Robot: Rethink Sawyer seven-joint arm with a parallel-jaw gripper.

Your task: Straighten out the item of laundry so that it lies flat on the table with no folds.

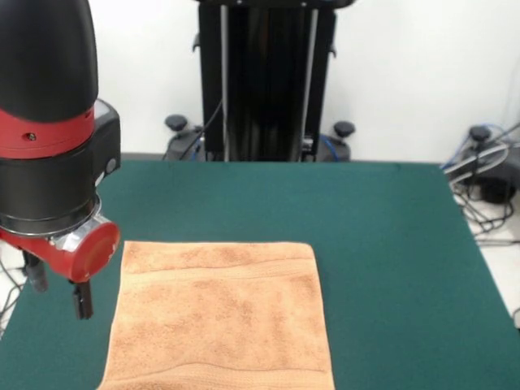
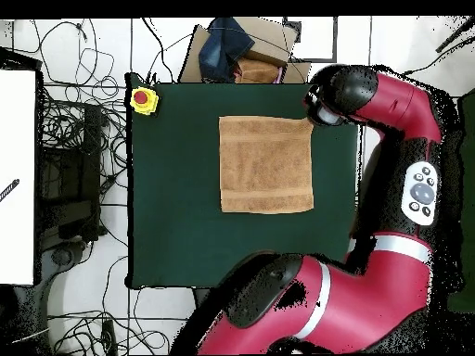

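Observation:
The item of laundry (image 1: 221,317) is a peach-orange towel spread out flat on the green table (image 1: 390,244), with a woven band near its far edge and another near its near edge. Its nearest edge runs off the bottom of the front view. From overhead the towel (image 2: 266,164) reads as a neat square with no folds showing. My gripper (image 1: 58,291) hangs just left of the towel's far-left corner, above the table and apart from the cloth. It is open, with nothing between its two dark fingers (image 1: 82,301). Overhead, the arm's head (image 2: 329,97) covers the gripper.
A yellow box with a red button (image 2: 143,99) sits on one table corner. A cardboard box with dark cloth (image 2: 243,48) lies just beyond the table edge. Cables (image 2: 79,139) crowd the floor. The red arm (image 2: 408,167) runs along the table's side.

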